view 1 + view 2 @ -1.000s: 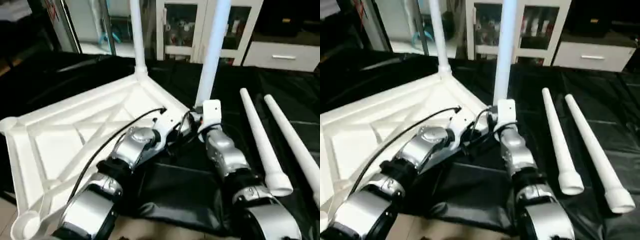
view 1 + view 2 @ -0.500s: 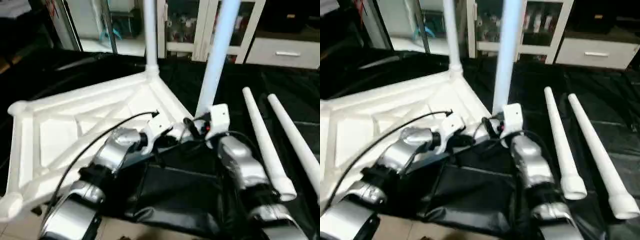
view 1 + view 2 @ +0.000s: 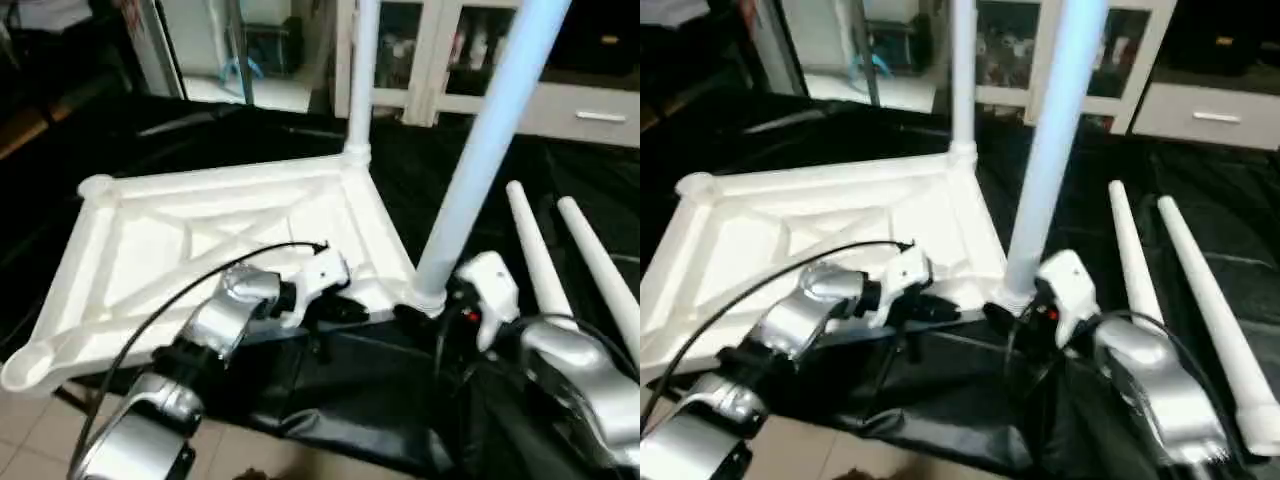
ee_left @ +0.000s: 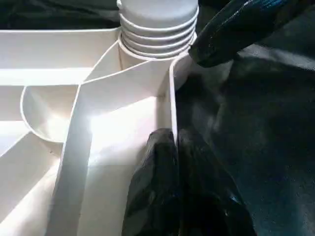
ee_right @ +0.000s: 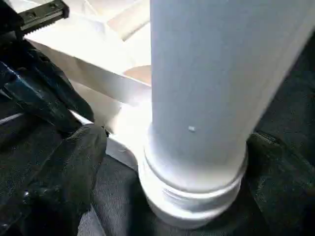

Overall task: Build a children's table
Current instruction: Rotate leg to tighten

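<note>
Tabletop: the white tabletop [image 3: 230, 230] lies upside down on the black-covered counter [image 3: 330, 400], ribbed underside up, its near edge at the counter's front.
Fitted legs: I see two legs standing upright in corner sockets. The far leg [image 3: 362, 70] is in the back corner. The near leg [image 3: 480, 160] is in the front corner on my right side, with its ribbed collar seated in the socket.
Empty sockets: the far-left socket [image 3: 97, 187] and the near-left socket [image 3: 28, 368] hold nothing.
Loose legs: two loose legs [image 3: 560, 260] lie side by side on the counter to the right of the tabletop, well apart from it.
Left pincer: my left pincer [image 4: 174, 147] has its two black fingers nearly closed. They sit astride the thin rim wall of the tabletop, just short of the front-right socket. From the wrist view I think the rim is pinched between them, though the fingers hide the contact.
Right pincer: my right pincer [image 5: 197, 162] is spread wide around the base of the near leg. One black finger [image 5: 64, 167] stands off to one side of the collar and the other to the opposite side. The near finger looks clear of the leg, so I would not call it a grip.
Right arm: the silver forearm [image 3: 570, 370] comes in low from the right, to the right of that leg and nearer the front.
</note>
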Robot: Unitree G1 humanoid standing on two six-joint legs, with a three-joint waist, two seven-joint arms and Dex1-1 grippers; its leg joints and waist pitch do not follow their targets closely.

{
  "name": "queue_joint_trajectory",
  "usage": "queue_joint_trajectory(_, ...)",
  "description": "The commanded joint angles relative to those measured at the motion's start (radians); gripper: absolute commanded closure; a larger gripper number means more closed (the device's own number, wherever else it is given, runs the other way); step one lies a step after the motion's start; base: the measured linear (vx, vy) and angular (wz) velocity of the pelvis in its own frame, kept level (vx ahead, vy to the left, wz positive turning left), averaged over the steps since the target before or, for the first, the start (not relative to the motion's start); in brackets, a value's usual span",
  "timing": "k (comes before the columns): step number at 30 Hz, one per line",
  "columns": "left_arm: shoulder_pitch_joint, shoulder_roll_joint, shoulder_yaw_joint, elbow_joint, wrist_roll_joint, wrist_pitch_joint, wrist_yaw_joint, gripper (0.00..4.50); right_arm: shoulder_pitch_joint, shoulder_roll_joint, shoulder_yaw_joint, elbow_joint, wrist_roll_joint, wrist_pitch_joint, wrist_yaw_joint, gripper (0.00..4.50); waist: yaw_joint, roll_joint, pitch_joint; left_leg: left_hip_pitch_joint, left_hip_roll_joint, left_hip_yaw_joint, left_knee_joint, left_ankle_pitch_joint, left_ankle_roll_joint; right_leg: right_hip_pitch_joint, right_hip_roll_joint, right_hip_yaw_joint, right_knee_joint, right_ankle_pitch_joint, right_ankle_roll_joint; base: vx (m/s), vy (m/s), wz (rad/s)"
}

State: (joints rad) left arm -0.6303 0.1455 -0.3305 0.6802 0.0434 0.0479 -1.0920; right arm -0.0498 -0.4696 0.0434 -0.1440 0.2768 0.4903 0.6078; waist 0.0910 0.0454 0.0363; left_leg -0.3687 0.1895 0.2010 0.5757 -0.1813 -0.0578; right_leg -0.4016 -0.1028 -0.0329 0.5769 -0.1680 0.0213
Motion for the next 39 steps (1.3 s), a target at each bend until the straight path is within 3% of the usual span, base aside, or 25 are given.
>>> queue_joint_trajectory(1, -0.040, -0.058, 0.036, 0.042, -0.022, -0.060, 0.133, 4.50, 0.021, 0.021, 0.020, -0.060, 0.022, 0.024, -0.003, 0.03, -0.008, -0.031, -0.048, 0.026, 0.032, -0.012, -0.072, -0.325, 0.027, 0.014, -0.031, 0.026, -0.091, -0.429, -0.120, 0.000, 0.000, 0.00)
queue_joint_trajectory(6, -0.116, -0.098, 0.051, 0.150, 0.017, -0.150, 0.254, 4.50, 0.052, 0.032, 0.013, -0.096, 0.025, 0.048, -0.044, 0.03, -0.012, -0.032, -0.050, 0.005, 0.028, -0.018, -0.075, -0.300, 0.036, 0.030, -0.033, 0.019, -0.086, -0.390, -0.096, 0.000, 0.000, 0.00)
queue_joint_trajectory(7, -0.144, -0.106, 0.063, 0.193, 0.032, -0.176, 0.314, 4.50, 0.060, 0.038, 0.013, -0.109, 0.019, 0.059, -0.054, 0.03, -0.012, -0.031, -0.054, 0.008, 0.028, -0.018, -0.071, -0.299, 0.041, 0.029, -0.033, 0.019, -0.084, -0.366, -0.092, 0.000, 0.000, 0.00)
queue_joint_trajectory(8, -0.158, -0.109, 0.067, 0.211, 0.039, -0.183, 0.344, 4.50, 0.061, 0.041, 0.011, -0.112, 0.017, 0.062, -0.058, 0.03, -0.019, -0.030, -0.058, -0.006, 0.026, -0.024, -0.071, -0.265, 0.043, 0.041, -0.036, 0.015, -0.075, -0.325, -0.097, 0.000, 0.000, 0.00)
queue_joint_trajectory(9, -0.172, -0.109, 0.070, 0.231, 0.052, -0.186, 0.391, 4.50, 0.063, 0.044, 0.013, -0.116, 0.016, 0.065, -0.062, 0.03, -0.022, -0.020, -0.060, -0.009, 0.027, -0.027, -0.072, -0.245, 0.041, 0.044, -0.037, 0.014, -0.071, -0.295, -0.104, 0.000, 0.000, 0.00)
queue_joint_trajectory(11, -0.199, -0.111, 0.083, 0.271, 0.064, -0.189, 0.458, 4.50, 0.065, 0.050, 0.017, -0.128, 0.014, 0.072, -0.067, 0.03, -0.031, -0.015, -0.065, -0.004, 0.026, -0.025, -0.062, -0.217, 0.052, 0.039, -0.031, 0.012, -0.065, -0.192, -0.135, 0.000, 0.000, 0.00)
queue_joint_trajectory(12, -0.213, -0.112, 0.094, 0.296, 0.063, -0.192, 0.483, 4.50, 0.064, 0.053, 0.021, -0.134, 0.014, 0.075, -0.069, 0.03, -0.034, -0.021, -0.072, -0.009, 0.023, -0.024, -0.052, -0.157, 0.072, 0.045, -0.030, 0.011, -0.053, -0.085, -0.163, 0.055, 0.007, -0.01)
queue_joint_trajectory(13, -0.223, -0.113, 0.103, 0.311, 0.062, -0.188, 0.503, 4.22, 0.062, 0.054, 0.024, -0.135, 0.013, 0.075, -0.070, 0.00, -0.037, -0.021, -0.075, -0.015, 0.020, -0.023, -0.044, -0.094, 0.102, 0.047, -0.030, 0.010, -0.041, 0.017, -0.191, 0.000, 0.000, 0.00)
queue_joint_trajectory(15, -0.235, -0.117, 0.127, 0.329, 0.044, -0.183, 0.522, 4.05, 0.059, 0.056, 0.028, -0.135, 0.011, 0.074, -0.072, 0.00, -0.039, -0.020, -0.077, -0.016, 0.019, -0.022, -0.039, -0.058, 0.130, 0.047, -0.029, 0.009, -0.034, 0.087, -0.218, 0.000, 0.000, 0.00)
queue_joint_trajectory(16, -0.246, -0.122, 0.156, 0.341, 0.015, -0.186, 0.529, 3.87, 0.055, 0.061, 0.033, -0.133, 0.006, 0.074, -0.077, 0.00, -0.038, -0.015, -0.078, -0.013, 0.022, -0.019, -0.034, -0.053, 0.161, 0.045, -0.033, 0.007, -0.032, 0.119, -0.262, 0.000, 0.000, 0.00)
queue_joint_trajectory(19, -0.254, -0.124, 0.176, 0.346, -0.003, -0.207, 0.545, 3.74, 0.051, 0.067, 0.038, -0.130, 0.002, 0.073, -0.081, 0.00, -0.036, -0.015, -0.071, -0.007, 0.026, -0.016, -0.037, -0.107, 0.166, 0.042, -0.032, 0.005, -0.042, 0.027, -0.275, 0.000, 0.000, 0.00)
queue_joint_trajectory(22, -0.264, -0.125, 0.218, 0.349, -0.037, -0.243, 0.571, 3.40, 0.038, 0.083, 0.041, -0.120, -0.002, 0.072, -0.094, 0.00, -0.032, -0.021, -0.061, -0.003, 0.029, -0.016, -0.049, -0.204, 0.116, 0.040, -0.034, 0.007, -0.057, -0.155, -0.237, 0.000, 0.000, 0.00)
queue_joint_trajectory(25, -0.247, -0.110, 0.262, 0.284, -0.099, -0.198, 0.490, 3.40, 0.023, 0.091, 0.049, -0.116, -0.003, 0.075, -0.095, 0.00, -0.029, -0.020, -0.061, -0.001, 0.030, -0.018, -0.053, -0.213, 0.090, 0.037, -0.034, 0.008, -0.058, -0.192, -0.221, 0.000, 0.000, 0.00)
queue_joint_trajectory(28, -0.171, -0.050, 0.213, 0.138, -0.103, -0.080, 0.325, 3.40, 0.016, 0.080, 0.056, -0.116, 0.002, 0.074, -0.077, 0.00, -0.028, -0.025, -0.058, -0.001, 0.034, -0.018, -0.059, -0.222, 0.075, 0.037, -0.037, 0.010, -0.056, -0.195, -0.214, 0.000, 0.000, 0.00)
queue_joint_trajectory(29, -0.134, -0.016, 0.184, 0.071, -0.104, -0.032, 0.256, 3.40, 0.015, 0.075, 0.055, -0.120, 0.008, 0.076, -0.069, 0.00, -0.030, -0.021, -0.056, -0.003, 0.032, -0.017, -0.060, -0.223, 0.074, 0.035, -0.036, 0.011, -0.056, -0.209, -0.207, 0.000, 0.000, 0.00)
queue_joint_trajectory(30, -0.100, 0.019, 0.156, 0.009, -0.105, 0.004, 0.194, 3.40, 0.012, 0.071, 0.052, -0.124, 0.014, 0.079, -0.061, 0.00, -0.028, -0.025, -0.058, 0.000, 0.034, -0.018, -0.060, -0.221, 0.073, 0.037, -0.039, 0.012, -0.056, -0.206, -0.208, 0.000, 0.000, 0.00)
queue_joint_trajectory(31, -0.100, 0.019, 0.156, 0.009, -0.105, 0.004, 0.194, 3.40, 0.012, 0.071, 0.052, -0.124, 0.014, 0.079, -0.061, 0.00, -0.029, -0.024, -0.057, -0.003, 0.036, -0.019, -0.062, -0.214, 0.072, 0.039, -0.039, 0.013, -0.053, -0.200, -0.209, 0.000, 0.000, 0.00)
queue_joint_trajectory(32, -0.073, 0.052, 0.131, -0.042, -0.112, 0.035, 0.146, 3.40, 0.009, 0.068, 0.047, -0.128, 0.021, 0.084, -0.052, 0.00, -0.031, -0.019, -0.059, 0.002, 0.033, -0.015, -0.057, -0.203, 0.070, 0.033, -0.033, 0.013, -0.052, -0.178, -0.210, 0.000, 0.000, 0.00)
queue_joint_trajectory(33, -0.044, 0.089, 0.109, -0.100, -0.125, 0.081, 0.100, 3.40, 0.007, 0.064, 0.042, -0.133, 0.032, 0.090, -0.041, 0.00, -0.027, -0.020, -0.062, 0.003, 0.037, -0.019, -0.059, -0.186, 0.070, 0.039, -0.038, 0.014, -0.044, -0.145, -0.219, 0.000, 0.000, 0.00)
queue_joint_trajectory(34, -0.002, 0.154, 0.073, -0.185, -0.135, 0.144, 0.035, 3.40, 0.004, 0.053, 0.040, -0.138, 0.040, 0.095, -0.023, 0.00, -0.029, -0.026, -0.059, 0.004, 0.036, -0.014, -0.058, -0.178, 0.072, 0.033, -0.033, 0.014, -0.043, -0.129, -0.225, 0.000, 0.000, 0.00)
queue_joint_trajectory(35, 0.030, 0.204, 0.046, -0.247, -0.136, 0.195, -0.009, 3.40, 0.002, 0.043, 0.040, -0.140, 0.046, 0.098, -0.007, 0.00, -0.026, -0.020, -0.061, 0.004, 0.038, -0.019, -0.059, -0.174, 0.071, 0.036, -0.036, 0.013, -0.038, -0.123, -0.227, 0.000, 0.000, 0.00)
queue_joint_trajectory(37, 0.061, 0.248, 0.024, -0.307, -0.122, 0.246, -0.043, 3.40, -0.001, 0.032, 0.041, -0.137, 0.047, 0.097, 0.005, 0.00, -0.031, -0.019, -0.056, 0.005, 0.039, -0.016, -0.063, -0.191, 0.063, 0.033, -0.032, 0.014, -0.039, -0.138, -0.226, 0.000, 0.000, 0.00)
queue_joint_trajectory(39, 0.077, 0.272, 0.010, -0.323, -0.086, 0.268, -0.046, 3.40, -0.004, 0.028, 0.044, -0.130, 0.043, 0.093, 0.009, 0.00, -0.029, -0.020, -0.051, 0.013, 0.037, -0.012, -0.066, -0.241, 0.036, 0.024, -0.031, 0.016, -0.050, -0.208, -0.210, 0.000, 0.000, 0.00)
